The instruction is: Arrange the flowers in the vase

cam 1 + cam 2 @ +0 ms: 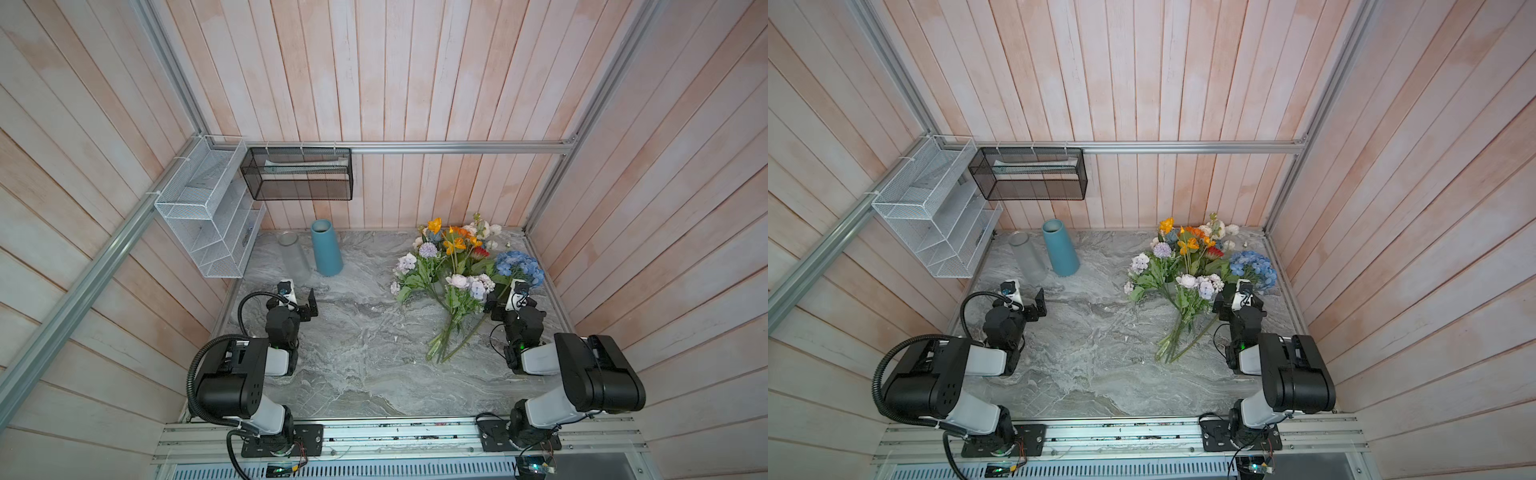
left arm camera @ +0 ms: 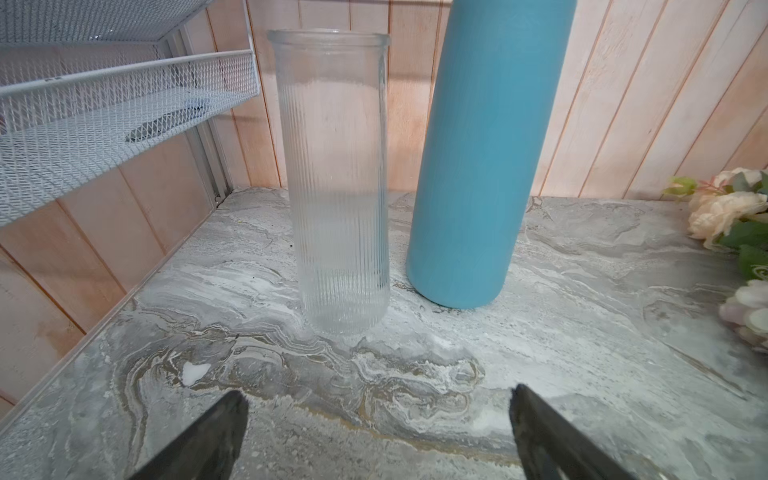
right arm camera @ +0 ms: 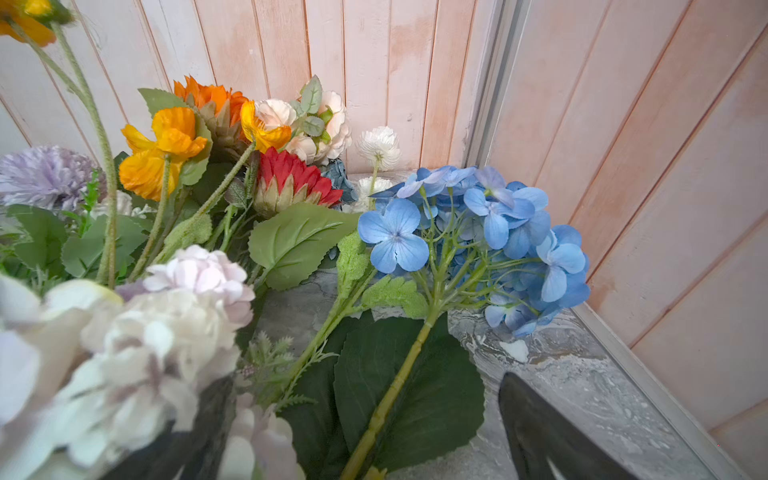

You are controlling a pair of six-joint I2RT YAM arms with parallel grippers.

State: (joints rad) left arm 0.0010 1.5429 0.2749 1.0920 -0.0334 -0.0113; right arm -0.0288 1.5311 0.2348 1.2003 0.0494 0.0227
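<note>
Nearby, glass vase (image 1: pixel 295 257) beside blue vase (image 1: pixel 327 249)

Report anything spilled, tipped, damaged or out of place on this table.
Nothing stands out. The ribbed clear glass vase and tall blue vase stand upright; the artificial flowers lie heaped on the grey marble table, none visibly broken.

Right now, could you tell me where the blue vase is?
In both top views the blue vase stands back left on the table, beside the glass vase.
</note>
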